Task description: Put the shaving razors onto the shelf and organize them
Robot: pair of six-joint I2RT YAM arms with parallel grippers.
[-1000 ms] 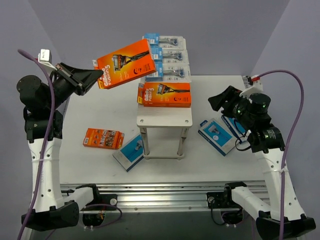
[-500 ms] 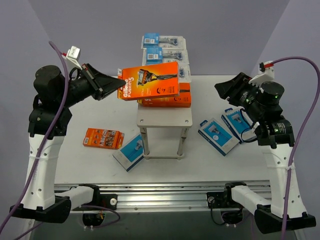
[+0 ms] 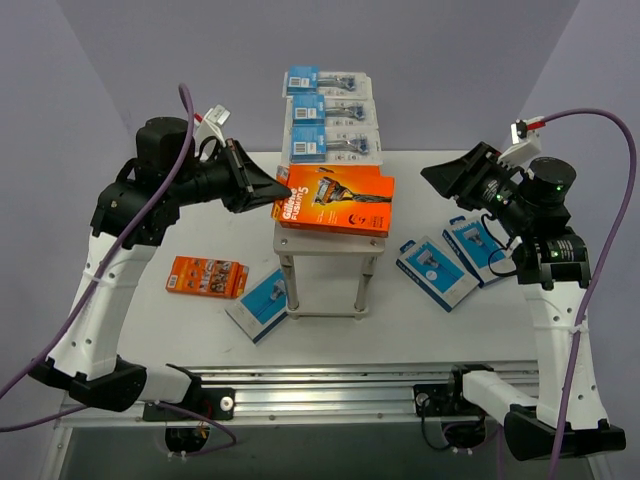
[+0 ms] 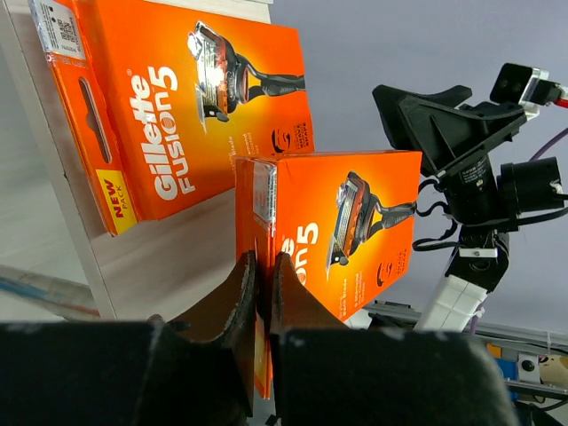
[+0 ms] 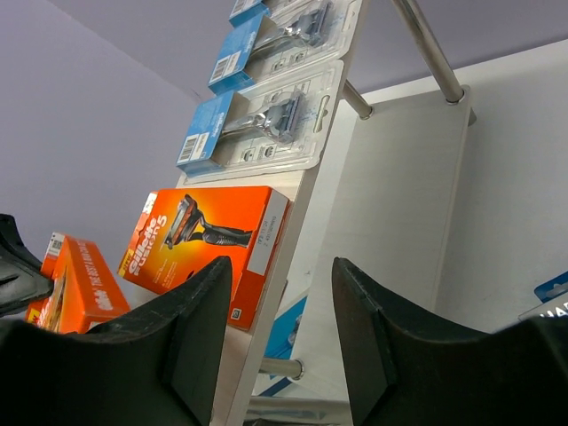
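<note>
Left jaws gripping one orange box (image 4: 351, 222) of two, right jaws spread, three blister packs (image 3: 335, 111)

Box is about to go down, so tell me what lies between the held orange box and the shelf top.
A second orange box lies on the shelf, apparently partly beneath the held box in the left tool. The shelf's near end looks bare.

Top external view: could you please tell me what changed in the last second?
The left gripper, still shut on an orange box, swung it right, over the other orange box on the shelf. The right gripper shifted slightly. Other packs stayed.
</note>
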